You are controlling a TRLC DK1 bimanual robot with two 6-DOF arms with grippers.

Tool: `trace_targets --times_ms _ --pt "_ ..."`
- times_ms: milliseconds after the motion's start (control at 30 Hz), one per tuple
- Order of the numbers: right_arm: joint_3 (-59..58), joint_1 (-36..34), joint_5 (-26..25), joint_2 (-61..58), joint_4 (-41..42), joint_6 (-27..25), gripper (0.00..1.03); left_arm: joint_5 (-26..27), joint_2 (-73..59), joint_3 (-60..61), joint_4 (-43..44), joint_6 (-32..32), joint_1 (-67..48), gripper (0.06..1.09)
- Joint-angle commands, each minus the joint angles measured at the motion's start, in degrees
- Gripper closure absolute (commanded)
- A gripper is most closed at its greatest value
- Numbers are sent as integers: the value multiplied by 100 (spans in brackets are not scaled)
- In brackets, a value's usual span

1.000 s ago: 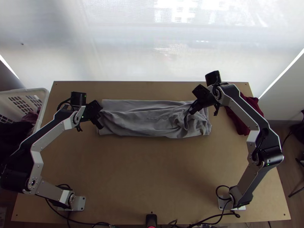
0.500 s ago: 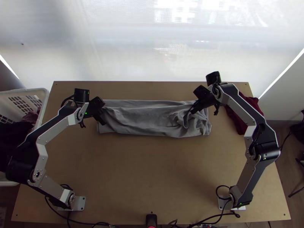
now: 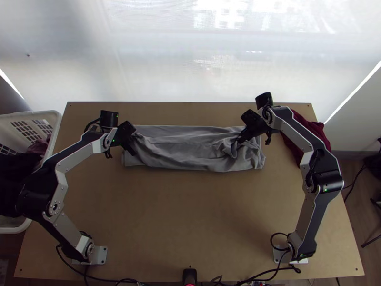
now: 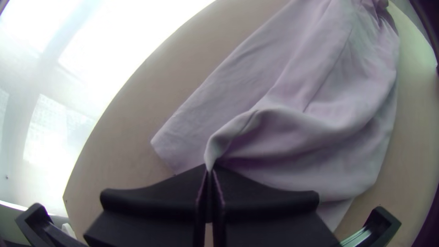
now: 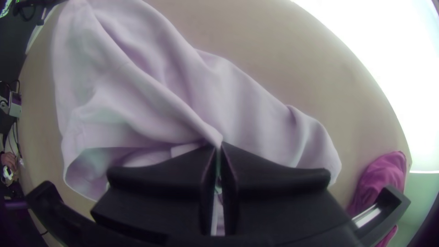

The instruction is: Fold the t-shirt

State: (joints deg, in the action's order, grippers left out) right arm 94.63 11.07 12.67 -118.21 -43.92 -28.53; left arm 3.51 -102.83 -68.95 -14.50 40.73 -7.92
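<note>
Bright, pale light is spread across the translucent white sheeting (image 3: 214, 62) behind the far edge of the light wooden table (image 3: 190, 209), and against that backdrop both grippers are seen at work! The light grey fabric t-shirt (image 3: 185, 148) is laid out on the far half of the table, drawn into a long, narrow strip running from side to side. A smoother band is shown along its far edge, a looser layer is rumpled over it, and at the right end the cloth is bunched.

At the left end, the black left gripper (image 3: 132, 151) is angled down onto the shirt; in its wrist view, its fingers are closed together on a raised fold, with cloth pinched right at the tips. Over to the right end, and it's matched there! The black right gripper (image 3: 240, 140) is set among the bunches, its two fingers clamped on a ridge of the same grey cloth.

Out at the sides, a dark red crumpled cloth (image 3: 316, 131) is left by the far right corner, partly covered by the right arm, and dark clothes (image 3: 12, 167) are piled in the white plastic basket (image 3: 56, 121) beside the table's left edge.
</note>
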Motion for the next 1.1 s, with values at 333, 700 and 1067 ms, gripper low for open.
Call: trace_targets --times_ms 333,700,1067 --pt "135 -26 -10 -264 59 59 74 -70 -220 66 79 172 441 47" --pt "179 -105 -19 18 -55 507 12 -70 -80 118 79 154 467 10" --pt "565 -96 -19 457 -55 946 5 -52 202 -611 -220 -276 652 10"
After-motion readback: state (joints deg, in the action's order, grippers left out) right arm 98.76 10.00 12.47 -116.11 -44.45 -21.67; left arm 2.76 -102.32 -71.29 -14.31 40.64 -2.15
